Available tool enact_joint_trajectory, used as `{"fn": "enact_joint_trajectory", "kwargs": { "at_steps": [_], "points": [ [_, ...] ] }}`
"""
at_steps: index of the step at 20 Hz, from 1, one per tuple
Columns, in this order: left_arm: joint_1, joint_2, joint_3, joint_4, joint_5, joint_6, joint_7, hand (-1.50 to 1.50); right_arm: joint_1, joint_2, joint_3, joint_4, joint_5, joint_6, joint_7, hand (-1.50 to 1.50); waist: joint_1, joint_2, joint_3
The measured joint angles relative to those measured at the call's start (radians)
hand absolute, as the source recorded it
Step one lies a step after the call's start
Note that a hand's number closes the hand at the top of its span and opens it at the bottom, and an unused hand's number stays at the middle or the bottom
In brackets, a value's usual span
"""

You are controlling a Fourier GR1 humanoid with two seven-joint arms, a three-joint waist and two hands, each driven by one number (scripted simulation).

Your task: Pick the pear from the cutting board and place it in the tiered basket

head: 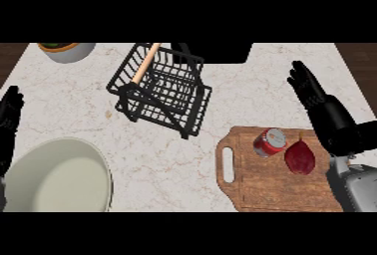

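A dark red pear [299, 157] lies on the wooden cutting board [258, 191] at the lower right, beside a red can [270, 142]. The black wire tiered basket [161, 87] with a wooden handle stands at the upper middle of the counter. My right hand [318, 103] hovers open just right of and beyond the pear, fingers straight and pointing away, not touching it. My left hand [10, 115] rests open at the far left edge, fingers up.
A large pale plate [59, 179] sits at the lower left. A grey bowl [68, 51] with an orange-rimmed thing inside stands at the top left. A black block [221, 52] lies behind the basket. Marble counter lies between basket and board.
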Motion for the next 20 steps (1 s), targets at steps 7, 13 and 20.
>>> {"fn": "enact_joint_trajectory", "kwargs": {
  "at_steps": [7, 13, 20],
  "points": [
    [-0.01, -0.109, -0.077, 0.0, 0.081, -0.069, 0.09, 0.0, 0.179, 0.091, -0.203, -0.02, 0.006, -0.235, -0.177, -1.5, -0.089, -0.015, 0.006],
    [-0.031, -0.15, -0.126, -0.042, 0.143, -0.114, 0.169, 0.0, 0.335, 0.258, -0.404, 0.013, -0.029, -0.521, -0.332, -1.5, -0.098, -0.023, 0.018],
    [-0.102, -0.195, -0.201, -0.073, 0.143, -0.113, 0.265, 0.0, 0.584, 0.321, -0.272, -0.076, 0.128, -0.62, -0.4, -1.5, -0.026, -0.024, 0.015]
  ]
}}
